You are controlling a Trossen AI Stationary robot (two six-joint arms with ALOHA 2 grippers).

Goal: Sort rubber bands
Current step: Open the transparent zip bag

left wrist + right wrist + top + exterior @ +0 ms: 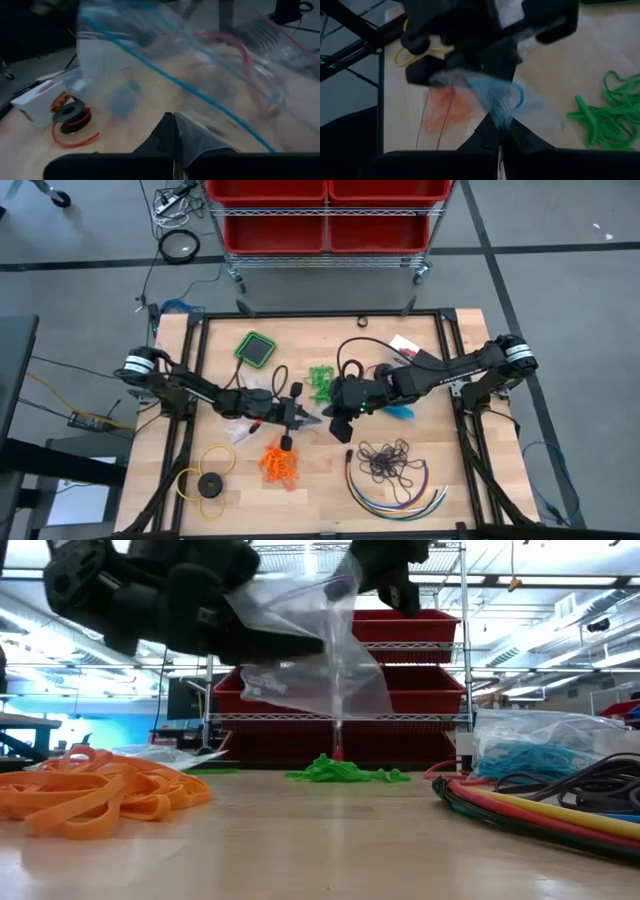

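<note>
1. Left gripper (312, 420) is pinching shut on a clear plastic bag (315, 650) above mid-table; right gripper (340, 412) is clamping the bag's other edge.
2. Risk, I'd say: thin film could be slipping or tearing if the arms pull apart too hard.
3. Rubber bands are sitting in loose one-colour heaps: orange bunch (280, 463) at 6 o'clock of the grippers, green bunch (321, 383) at 12, blue bunch (403, 412) at 3, dark bunch (389, 461) approx 4.

- My two arms are dark, nearly black, built of jointed tube-like links.
- Far back from the fingers, each arm carries a silvery-white ring with black banding: left arm (137, 364), right arm (514, 351).
- I see small white lettering along the right forearm link.
- Each wrist camera shows me two matte black, wedge-shaped fingers (172, 137) tapering to a point, above a flat black bar.
</note>
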